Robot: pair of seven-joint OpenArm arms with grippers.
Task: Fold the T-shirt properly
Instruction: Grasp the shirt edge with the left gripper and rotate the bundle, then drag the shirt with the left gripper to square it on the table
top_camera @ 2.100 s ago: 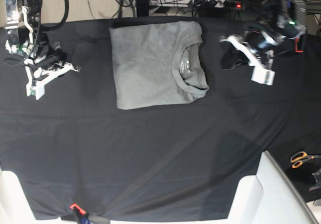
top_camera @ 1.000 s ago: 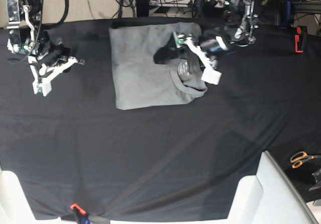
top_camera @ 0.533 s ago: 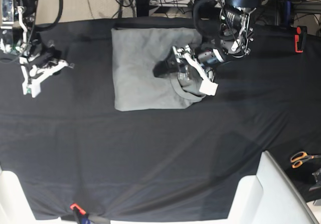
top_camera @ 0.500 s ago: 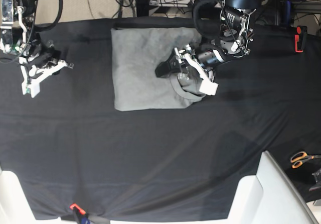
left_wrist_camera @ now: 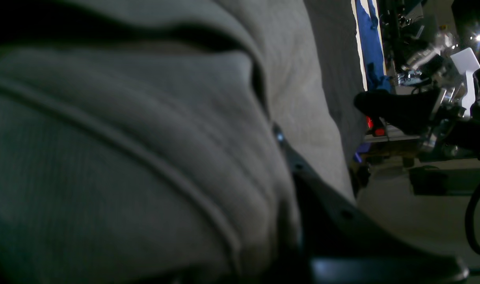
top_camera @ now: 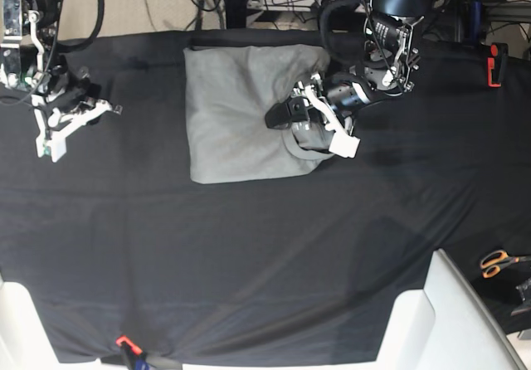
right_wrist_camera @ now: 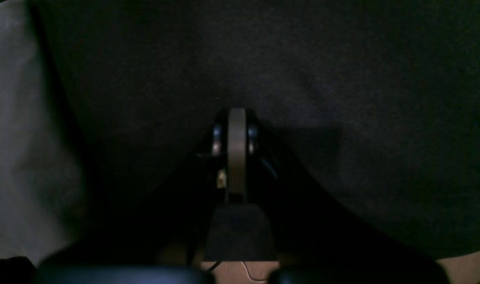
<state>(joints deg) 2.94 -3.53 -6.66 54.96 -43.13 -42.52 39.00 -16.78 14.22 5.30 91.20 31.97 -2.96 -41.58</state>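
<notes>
Folded T-shirt (top_camera: 236, 113) at the far centre of the black table cloth (top_camera: 249, 245) — left gripper (top_camera: 319, 125) engaged at its collar (top_camera: 307, 148).

The light-grey T-shirt is seen folded into a rough rectangle, with the ribbed collar at its right edge in the base view. The left gripper is set down on that collar area; in the left wrist view ribbed collar fabric (left_wrist_camera: 145, 157) fills the frame right against the camera, bunched into ridges. The fingers appear drawn in on the collar fabric, though the contact point itself is hidden, so a firm grasp cannot be confirmed. The right gripper (top_camera: 54, 133) is held well apart from the shirt, over the cloth near the table's left edge; in the right wrist view its fingers (right_wrist_camera: 237, 150) are pressed together with nothing between them. Orange-handled scissors (top_camera: 498, 262) are noted off the table at the right.
</notes>
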